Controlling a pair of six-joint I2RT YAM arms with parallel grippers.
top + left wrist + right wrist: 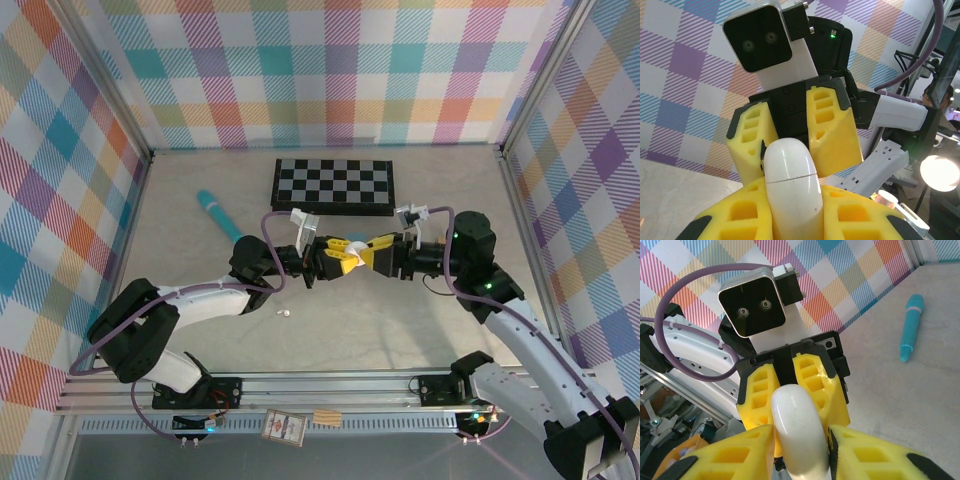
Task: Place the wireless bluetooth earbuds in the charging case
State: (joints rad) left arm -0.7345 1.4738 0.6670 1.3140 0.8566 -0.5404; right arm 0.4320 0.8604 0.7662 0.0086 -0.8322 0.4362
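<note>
left wrist: left claw [792,210] and right claw [789,152] grip white charging case [792,182].

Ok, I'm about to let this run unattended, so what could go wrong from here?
The white charging case hangs in midair between the left claw and right claw; its smooth, rounded shell could slip and drop. Pulling unevenly could twist it out. One earbud lies loose on the table, easy to knock away.

A pale beige table top [400,310] is seen; a black-and-white chequered board [333,185] (towards the far wall), a long teal pen-like stick [217,213] and a tiny white plastic earbud [283,313] are laid on it, well apart.
</note>
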